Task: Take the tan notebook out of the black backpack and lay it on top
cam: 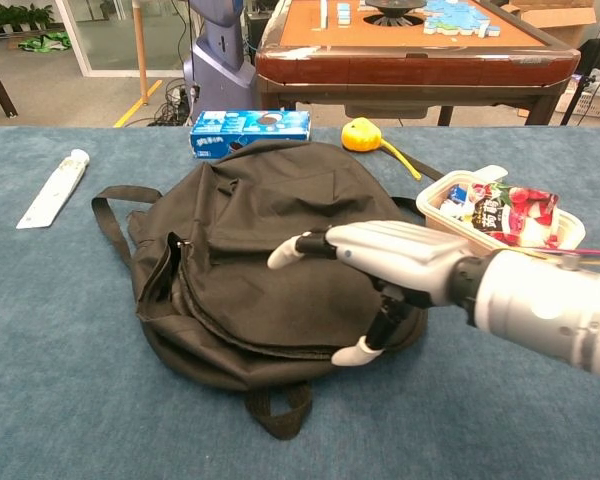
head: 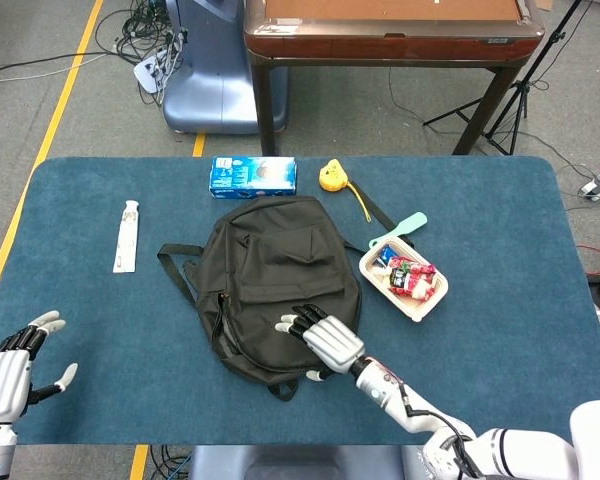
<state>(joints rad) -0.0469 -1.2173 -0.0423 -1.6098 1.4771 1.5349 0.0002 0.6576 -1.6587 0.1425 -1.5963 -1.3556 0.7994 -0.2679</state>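
Observation:
The black backpack point(head: 275, 285) point(cam: 260, 250) lies flat in the middle of the blue table, its side zipper slightly open on its left edge. No tan notebook shows; it is hidden. My right hand point(head: 320, 338) point(cam: 380, 265) hovers over the backpack's lower right part, palm down, fingers spread, holding nothing. My left hand point(head: 15, 365) is near the table's front left corner, fingers apart and empty; the chest view does not show it.
A white tray point(head: 420, 302) point(cam: 480, 245) of snack packets stands right of the backpack. A blue box point(head: 252, 175) point(cam: 248, 130) and a yellow tape measure point(head: 331, 177) point(cam: 360, 133) lie behind it. A white tube point(head: 126, 236) point(cam: 52, 188) lies at the left.

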